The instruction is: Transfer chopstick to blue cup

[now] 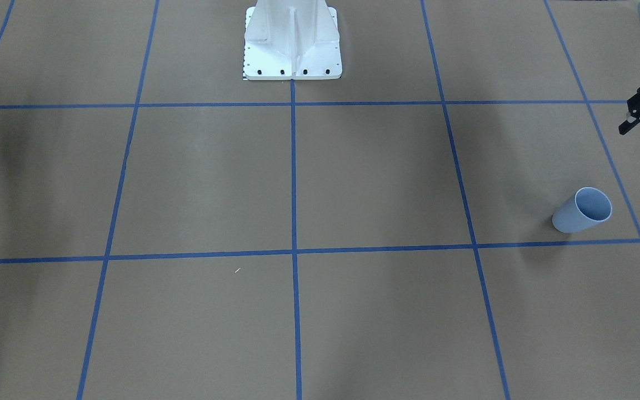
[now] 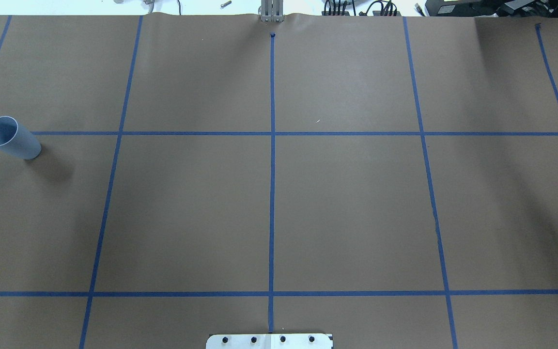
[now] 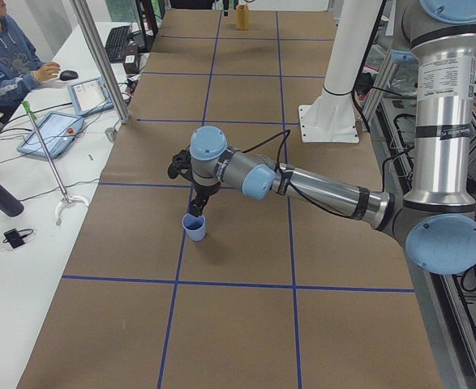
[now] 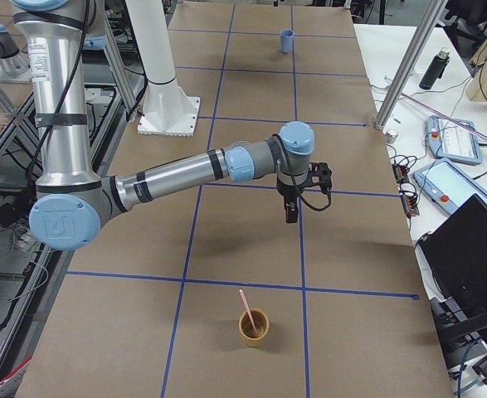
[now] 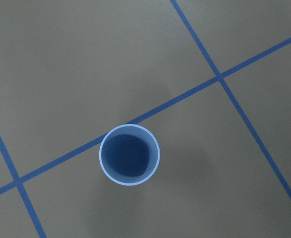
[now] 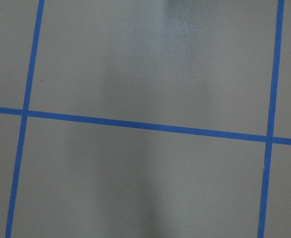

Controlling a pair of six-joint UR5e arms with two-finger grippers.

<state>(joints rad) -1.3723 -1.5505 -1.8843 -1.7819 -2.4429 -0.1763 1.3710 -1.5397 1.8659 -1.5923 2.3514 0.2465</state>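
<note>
Left jaws hover over the empty blue cup; right jaws hang mid-bench. Both pairs are open. The chopstick leans in a tan cup, far off. A skewed pull could tip that cup.

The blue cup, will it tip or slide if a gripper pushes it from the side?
Probably light: the blue cup looks like thin plastic and the left wrist view shows it empty. A high push would likely tip it, since it stands upright on a base narrower than its rim. Tipped, its round tapered wall may roll in a curve.
</note>
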